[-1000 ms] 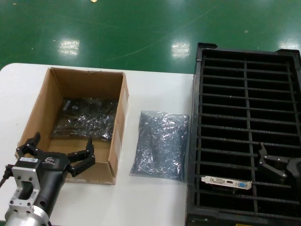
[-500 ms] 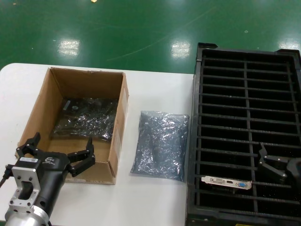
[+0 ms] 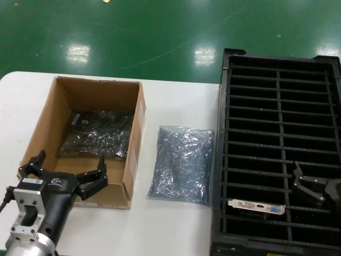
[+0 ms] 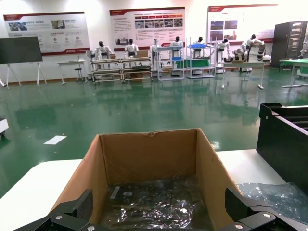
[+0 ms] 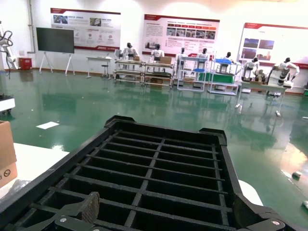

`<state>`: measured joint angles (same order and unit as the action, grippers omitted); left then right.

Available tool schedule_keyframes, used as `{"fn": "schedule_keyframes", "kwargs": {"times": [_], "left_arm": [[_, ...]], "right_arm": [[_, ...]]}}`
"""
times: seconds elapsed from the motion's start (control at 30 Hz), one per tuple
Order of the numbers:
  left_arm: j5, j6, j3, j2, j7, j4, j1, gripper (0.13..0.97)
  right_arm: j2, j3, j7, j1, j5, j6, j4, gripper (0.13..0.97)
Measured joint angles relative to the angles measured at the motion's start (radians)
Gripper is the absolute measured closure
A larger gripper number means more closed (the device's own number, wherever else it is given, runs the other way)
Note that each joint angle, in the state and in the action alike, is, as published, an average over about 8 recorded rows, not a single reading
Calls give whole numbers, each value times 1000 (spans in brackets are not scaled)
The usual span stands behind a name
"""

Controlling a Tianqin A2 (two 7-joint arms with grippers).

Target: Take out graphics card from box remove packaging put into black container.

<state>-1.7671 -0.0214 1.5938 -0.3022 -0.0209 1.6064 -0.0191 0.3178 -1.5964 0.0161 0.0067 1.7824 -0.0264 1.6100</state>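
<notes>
Now the graphics card (image 3: pixel 256 206) stands in a slot of the black container (image 3: pixel 278 64) just beside the spread, empty right gripper (image 3: pixel 314 188), whose careless retreat could knock it crooked.

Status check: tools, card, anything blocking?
Left tool open at box near edge. Right tool open above black container. Graphics card slotted; packaging on table. Nothing blocking.

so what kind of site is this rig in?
Likely a robotics lab or factory demo hall: glossy green floor, poster boards on the far wall, and a row of humanoid robots at workbenches behind the white table.
</notes>
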Motion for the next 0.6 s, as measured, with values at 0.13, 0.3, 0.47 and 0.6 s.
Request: {"fn": "schedule_keyframes", "kwargs": {"times": [0.13, 0.3, 0.47, 0.6], "left_arm": [[0, 0, 0, 0, 0, 0, 0, 132], [0, 0, 0, 0, 0, 0, 0, 132], [0, 0, 0, 0, 0, 0, 0, 132], [0, 0, 0, 0, 0, 0, 0, 132]], "right_arm": [[0, 0, 0, 0, 0, 0, 0, 129], [0, 0, 0, 0, 0, 0, 0, 129], [0, 0, 0, 0, 0, 0, 0, 129], [0, 0, 0, 0, 0, 0, 0, 129]]}}
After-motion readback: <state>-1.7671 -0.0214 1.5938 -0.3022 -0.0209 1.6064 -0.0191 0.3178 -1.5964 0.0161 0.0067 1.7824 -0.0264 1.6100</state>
